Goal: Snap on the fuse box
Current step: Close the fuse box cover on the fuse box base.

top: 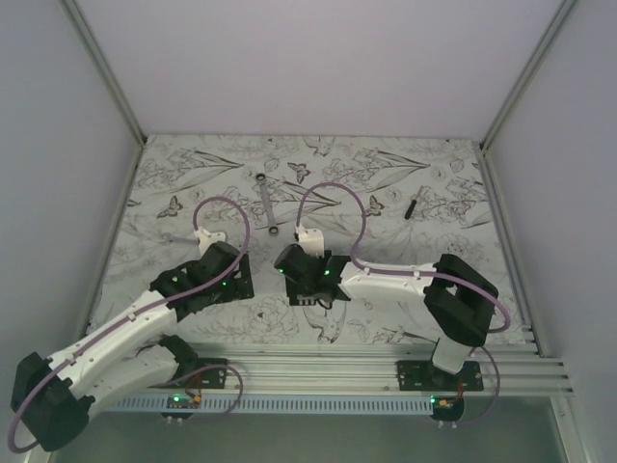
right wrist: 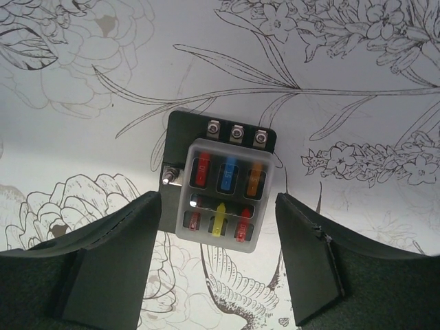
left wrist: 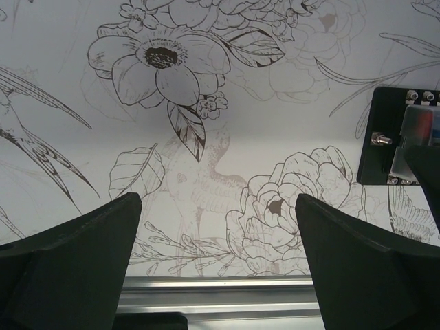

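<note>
The fuse box [right wrist: 221, 187] lies flat on the flower-print table, a black base with a clear cover over red, blue, orange and yellow fuses. My right gripper [right wrist: 218, 206] hangs over it, open; its fingers [right wrist: 120, 254] flank the box with a gap on each side and touch nothing. In the top view the right gripper [top: 310, 282] points down near the table's front middle and hides the box. My left gripper [left wrist: 218, 206] is open and holds nothing, just left of the box, whose edge [left wrist: 402, 141] shows at the right of the left wrist view. In the top view the left gripper [top: 231, 275] sits beside the right one.
A long silver wrench [top: 267, 203] lies at the back middle of the table. A thin black stick-like piece [top: 413, 205] lies at the back right. An aluminium rail [top: 366, 371] runs along the near edge, close below the left fingers [left wrist: 69, 268]. Grey walls enclose the table.
</note>
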`<state>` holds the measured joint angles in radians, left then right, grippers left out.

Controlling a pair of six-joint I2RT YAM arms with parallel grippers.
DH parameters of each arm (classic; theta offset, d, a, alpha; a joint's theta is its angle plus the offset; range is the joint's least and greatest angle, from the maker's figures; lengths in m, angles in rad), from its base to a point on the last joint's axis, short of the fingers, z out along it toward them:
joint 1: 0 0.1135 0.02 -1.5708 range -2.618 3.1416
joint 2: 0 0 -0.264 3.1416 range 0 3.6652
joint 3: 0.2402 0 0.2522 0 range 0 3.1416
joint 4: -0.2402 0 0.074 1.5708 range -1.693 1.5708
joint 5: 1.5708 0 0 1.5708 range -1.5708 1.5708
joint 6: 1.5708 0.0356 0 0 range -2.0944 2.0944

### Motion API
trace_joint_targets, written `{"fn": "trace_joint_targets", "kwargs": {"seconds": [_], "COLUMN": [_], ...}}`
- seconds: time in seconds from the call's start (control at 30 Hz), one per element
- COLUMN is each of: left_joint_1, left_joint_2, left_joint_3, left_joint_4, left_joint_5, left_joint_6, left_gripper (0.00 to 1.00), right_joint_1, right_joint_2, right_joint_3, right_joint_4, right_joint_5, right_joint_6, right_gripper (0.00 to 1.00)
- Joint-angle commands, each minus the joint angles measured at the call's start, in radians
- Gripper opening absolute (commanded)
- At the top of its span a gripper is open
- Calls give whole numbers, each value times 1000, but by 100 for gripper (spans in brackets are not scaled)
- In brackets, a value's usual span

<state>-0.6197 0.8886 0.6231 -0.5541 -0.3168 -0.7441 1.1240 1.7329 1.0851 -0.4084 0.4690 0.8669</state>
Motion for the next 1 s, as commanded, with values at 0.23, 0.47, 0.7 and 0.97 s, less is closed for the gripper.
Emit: {"fn": "trace_joint_targets", "kwargs": {"seconds": [0.23, 0.47, 0.7, 0.97], "left_joint_1": [8, 4, -25, -49], "left_joint_2": [93, 247, 435, 570], "left_joint_3": [63, 106, 179, 254], "left_joint_4": [89, 236, 301, 313], "left_joint_5": [250, 419, 481, 487], "left_joint_6": [-43, -91, -111, -89], "left_gripper": [90, 77, 54, 34], "right_joint_1": [-99, -291, -375, -403], "right_joint_2": [-236, -401, -401, -282], "right_joint_3": [-155, -404, -506, -512], "right_joint_4": [192, 473, 596, 714], "right_joint_5": [-220, -540, -677, -791], "right_joint_6": [-137, -148, -147, -135], "right_gripper": [75, 69, 61, 46]}}
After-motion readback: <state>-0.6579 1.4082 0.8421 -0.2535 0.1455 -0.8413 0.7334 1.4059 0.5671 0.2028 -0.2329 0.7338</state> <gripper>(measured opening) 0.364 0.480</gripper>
